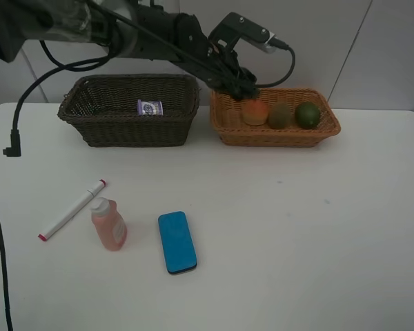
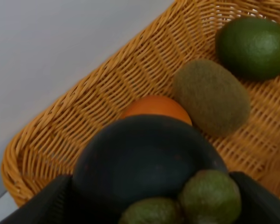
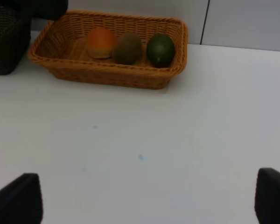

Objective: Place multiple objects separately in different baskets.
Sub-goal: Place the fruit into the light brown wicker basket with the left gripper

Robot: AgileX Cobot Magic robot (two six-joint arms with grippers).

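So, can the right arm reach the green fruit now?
Probably yes: the open right gripper faces the green fruit with nothing between, and the left gripper holds the mangosteen at the other end of the basket.

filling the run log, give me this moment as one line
left gripper: shut on dark round mangosteen | over light orange wicker basket | right gripper: open | unsorted: white red-tipped marker, pink bottle, flat blue block

You see your left gripper (image 1: pixel 240 88) hanging over the orange basket's (image 1: pixel 276 138) left end, just beside the orange-red fruit (image 1: pixel 255 112) inside.
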